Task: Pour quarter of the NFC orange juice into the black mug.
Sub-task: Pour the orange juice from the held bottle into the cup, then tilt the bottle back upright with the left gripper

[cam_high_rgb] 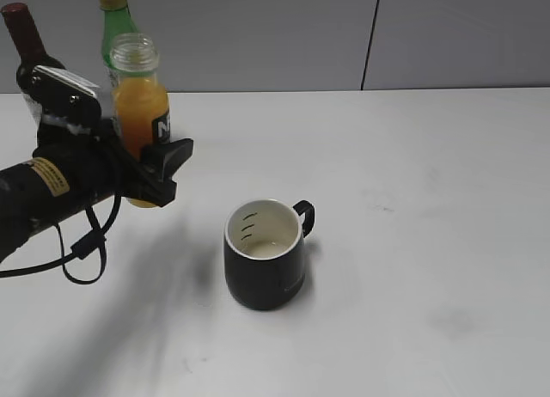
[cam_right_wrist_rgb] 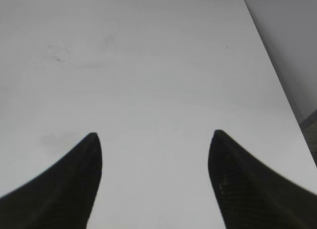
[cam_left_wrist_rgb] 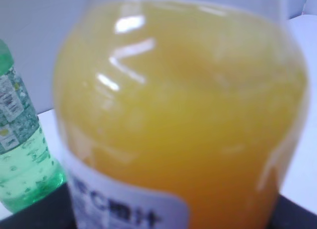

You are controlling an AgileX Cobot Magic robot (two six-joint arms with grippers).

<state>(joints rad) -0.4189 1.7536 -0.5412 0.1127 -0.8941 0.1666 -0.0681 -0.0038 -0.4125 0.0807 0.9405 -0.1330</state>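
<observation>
The NFC orange juice [cam_high_rgb: 140,105] stands upright at the left of the exterior view, capless and full to its shoulder. My left gripper [cam_high_rgb: 151,170] is shut on its lower body, with one black finger across the front by the dark label. In the left wrist view the NFC orange juice [cam_left_wrist_rgb: 183,115] fills the picture, blurred, with its white label panel at the bottom. The black mug [cam_high_rgb: 265,268] sits on the table to the right of the bottle and nearer the camera, white inside, handle pointing back right. My right gripper [cam_right_wrist_rgb: 154,140] is open over bare table and holds nothing.
A green bottle [cam_high_rgb: 114,19] and a dark wine bottle [cam_high_rgb: 26,40] stand just behind the juice and the left arm. The green bottle [cam_left_wrist_rgb: 20,154] also shows at the left edge of the left wrist view. A black cable [cam_high_rgb: 86,251] hangs under the arm.
</observation>
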